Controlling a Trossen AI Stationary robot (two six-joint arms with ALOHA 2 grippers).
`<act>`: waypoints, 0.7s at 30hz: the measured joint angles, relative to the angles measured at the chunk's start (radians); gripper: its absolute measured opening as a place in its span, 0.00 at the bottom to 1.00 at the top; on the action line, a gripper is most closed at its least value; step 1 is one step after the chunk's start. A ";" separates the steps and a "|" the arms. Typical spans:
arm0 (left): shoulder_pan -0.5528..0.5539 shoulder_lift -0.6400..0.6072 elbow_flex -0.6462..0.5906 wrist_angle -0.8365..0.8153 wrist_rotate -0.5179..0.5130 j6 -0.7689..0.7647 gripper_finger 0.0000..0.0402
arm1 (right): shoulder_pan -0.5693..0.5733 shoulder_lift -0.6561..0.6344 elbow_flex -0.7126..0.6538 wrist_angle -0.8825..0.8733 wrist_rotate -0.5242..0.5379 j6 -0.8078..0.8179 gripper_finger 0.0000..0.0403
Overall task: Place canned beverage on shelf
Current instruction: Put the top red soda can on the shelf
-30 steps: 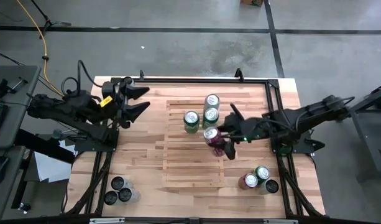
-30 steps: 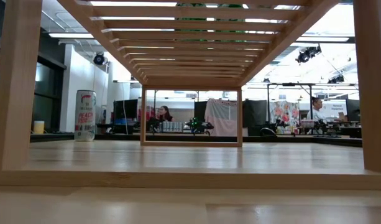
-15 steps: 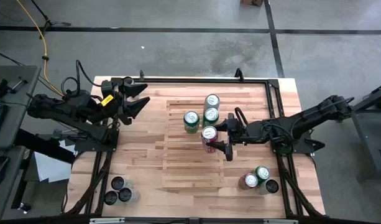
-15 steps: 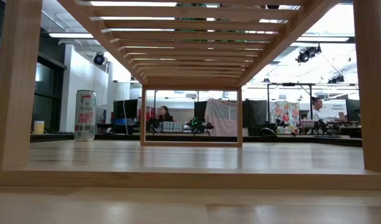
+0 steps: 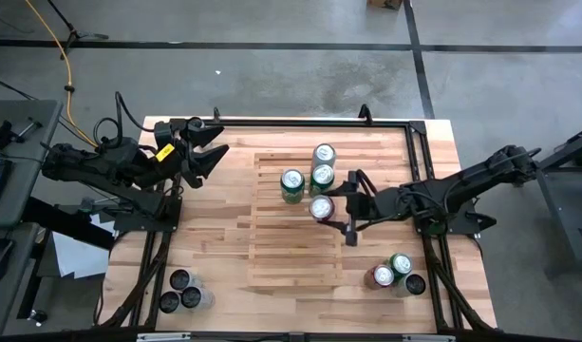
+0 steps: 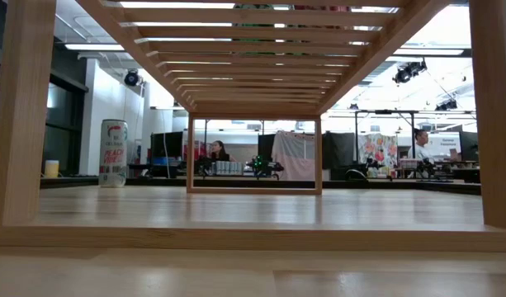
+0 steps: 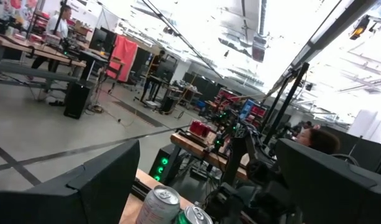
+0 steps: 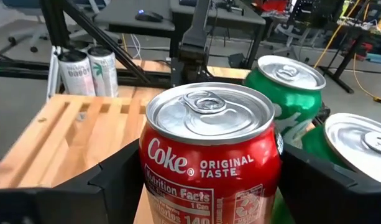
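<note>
Tilted a second ago, the red Coke can (image 5: 321,208) now stands upright on the pale slatted shelf (image 5: 281,256) beside green cans (image 5: 291,184); right gripper (image 5: 348,208) brackets it, fingers loosened. Left gripper (image 5: 213,151) waits, spread.

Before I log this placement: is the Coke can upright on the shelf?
Upright. The Coke can shows its round top to the overhead camera, standing on the shelf between the right hand's fingers.

Four cans (image 5: 310,188) stand clustered on the shelf (image 5: 295,249), right tool (image 5: 348,206) beside them
</note>
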 joint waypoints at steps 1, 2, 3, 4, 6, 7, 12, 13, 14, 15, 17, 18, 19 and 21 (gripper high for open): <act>0.000 0.000 0.000 0.000 -0.001 0.000 0.92 | -0.002 0.000 0.000 -0.006 0.001 0.000 0.75; 0.000 0.000 0.000 0.000 -0.002 0.000 0.92 | -0.004 0.000 0.000 -0.010 0.001 0.000 0.75; 0.000 0.000 0.000 0.000 -0.002 0.000 0.92 | -0.008 0.000 0.000 -0.010 0.000 0.000 0.75; 0.000 0.000 0.000 0.000 -0.002 0.000 0.92 | -0.011 0.000 0.000 -0.010 0.000 0.000 0.75; 0.000 0.000 0.000 0.000 -0.002 0.000 0.92 | -0.016 0.000 0.000 -0.017 0.000 0.005 0.75; 0.000 0.000 0.000 0.000 -0.002 0.000 0.92 | -0.017 0.000 0.000 -0.027 0.000 0.004 0.75; 0.000 0.000 0.000 0.000 -0.002 0.000 0.92 | -0.020 0.000 0.000 -0.059 -0.006 0.022 0.76; 0.000 0.000 0.000 0.000 -0.002 0.000 0.92 | -0.020 0.000 0.000 -0.062 -0.009 0.026 0.76; 0.000 0.000 0.000 0.000 -0.002 0.000 0.92 | -0.020 0.000 0.000 -0.064 -0.011 0.027 0.76; 0.000 0.000 0.000 0.000 -0.002 0.000 0.92 | -0.020 0.000 0.000 -0.064 -0.010 0.034 0.76; 0.000 0.000 0.000 0.000 -0.002 0.000 0.92 | -0.020 0.000 0.000 -0.064 -0.011 0.078 0.76; 0.000 0.000 0.000 0.000 -0.002 0.000 0.92 | -0.020 0.000 0.000 -0.064 -0.011 0.101 0.76; 0.000 0.000 0.000 0.000 -0.002 0.000 0.92 | -0.020 0.000 0.000 -0.065 -0.011 0.123 0.76; 0.000 0.000 0.000 0.000 -0.002 0.000 0.92 | -0.020 0.000 0.000 -0.065 -0.010 0.160 0.76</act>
